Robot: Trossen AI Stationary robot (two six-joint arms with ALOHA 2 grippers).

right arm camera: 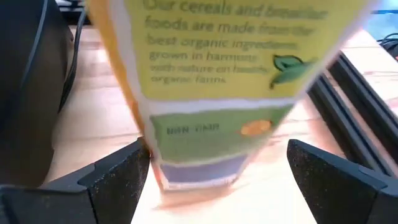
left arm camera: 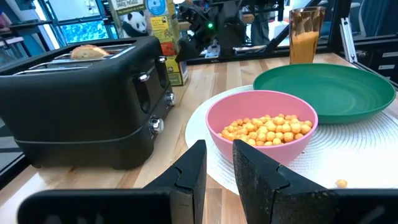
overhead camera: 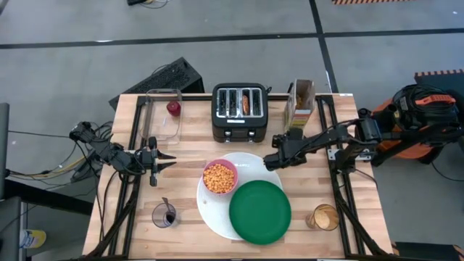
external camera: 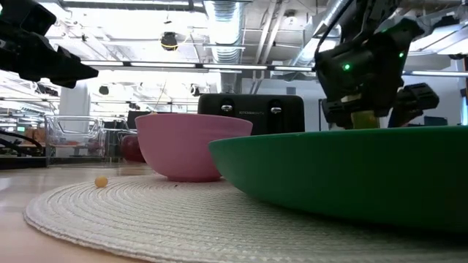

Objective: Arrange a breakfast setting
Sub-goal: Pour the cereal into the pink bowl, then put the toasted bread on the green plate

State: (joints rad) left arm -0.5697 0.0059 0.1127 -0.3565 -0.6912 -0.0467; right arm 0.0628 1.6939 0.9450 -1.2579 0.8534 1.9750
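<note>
The big white placemat (overhead camera: 212, 212) lies at the table's middle near side. The green plate (overhead camera: 259, 212) lies on its right part, and the pink bowl (overhead camera: 220, 177) of orange cereal (left arm camera: 267, 128) on its far left part. A bagel (overhead camera: 245, 104) sticks up from a slot of the black toaster (overhead camera: 239, 112). The red fruit (overhead camera: 174, 109) lies in the clear container (overhead camera: 164, 116). The spoon (overhead camera: 166, 208) stands in a glass (overhead camera: 165, 215). My left gripper (overhead camera: 168, 162) is almost shut and empty, left of the bowl. My right gripper (right arm camera: 214, 171) is open around the foot of a cereal box (overhead camera: 301, 101). My right gripper has one finger (right arm camera: 124, 171) right at the edge of the cereal box's lower end (right arm camera: 186, 140); I cannot tell whether it touches. The other finger (right arm camera: 329, 174) stands clear of the box. The fingers come slanting down from the table's near side.
A glass of orange drink (overhead camera: 325, 216) stands at the near right. One loose cereal piece (external camera: 101, 181) lies on the white placemat. Black rails (overhead camera: 341, 181) run along both table sides. Bare wood shows between the left gripper and the bowl.
</note>
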